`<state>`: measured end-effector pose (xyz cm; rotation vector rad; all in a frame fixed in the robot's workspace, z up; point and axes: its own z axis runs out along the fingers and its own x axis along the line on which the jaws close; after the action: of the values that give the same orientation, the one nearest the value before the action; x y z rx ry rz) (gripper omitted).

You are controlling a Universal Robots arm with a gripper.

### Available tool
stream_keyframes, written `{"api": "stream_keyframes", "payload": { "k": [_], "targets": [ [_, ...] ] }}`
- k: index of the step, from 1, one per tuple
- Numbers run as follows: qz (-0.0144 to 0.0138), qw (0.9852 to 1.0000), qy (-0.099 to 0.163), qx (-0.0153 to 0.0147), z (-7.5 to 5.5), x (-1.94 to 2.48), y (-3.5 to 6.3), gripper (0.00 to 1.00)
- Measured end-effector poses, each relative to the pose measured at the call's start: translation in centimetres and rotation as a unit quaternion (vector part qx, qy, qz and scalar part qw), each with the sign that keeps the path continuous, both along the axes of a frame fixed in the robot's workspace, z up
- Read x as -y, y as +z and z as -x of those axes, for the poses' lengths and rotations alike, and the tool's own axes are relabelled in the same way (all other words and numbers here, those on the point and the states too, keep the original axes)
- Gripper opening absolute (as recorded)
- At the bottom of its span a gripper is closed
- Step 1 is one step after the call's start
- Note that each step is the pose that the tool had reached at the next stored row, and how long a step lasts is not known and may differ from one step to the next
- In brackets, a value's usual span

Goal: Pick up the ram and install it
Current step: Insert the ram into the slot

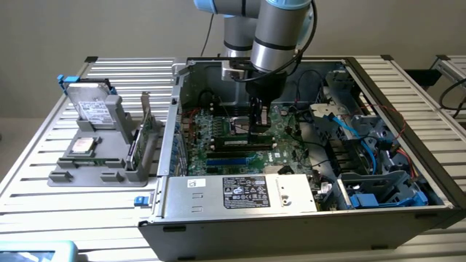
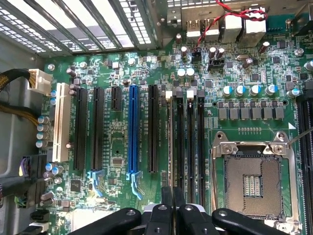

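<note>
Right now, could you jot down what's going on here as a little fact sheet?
Setting: open computer case on a slatted table
Gripper: shut, low over the motherboard, near the black memory slots
Holding something: cannot tell
Exterior view's left: gray holder with silver hard drive and upright green expansion card

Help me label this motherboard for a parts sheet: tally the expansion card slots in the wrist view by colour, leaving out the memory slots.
white slot: 1
blue slot: 1
black slots: 4
Total: 6
</note>
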<state>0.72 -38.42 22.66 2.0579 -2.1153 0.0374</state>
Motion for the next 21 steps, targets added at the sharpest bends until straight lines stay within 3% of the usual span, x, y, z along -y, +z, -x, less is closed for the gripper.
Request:
{"api": "stream_keyframes", "payload": {
  "k": [21],
  "targets": [
    [0.0000,1.0000,0.000,0.0021,0.11,0.00,-0.33,0.12]
  ]
}}
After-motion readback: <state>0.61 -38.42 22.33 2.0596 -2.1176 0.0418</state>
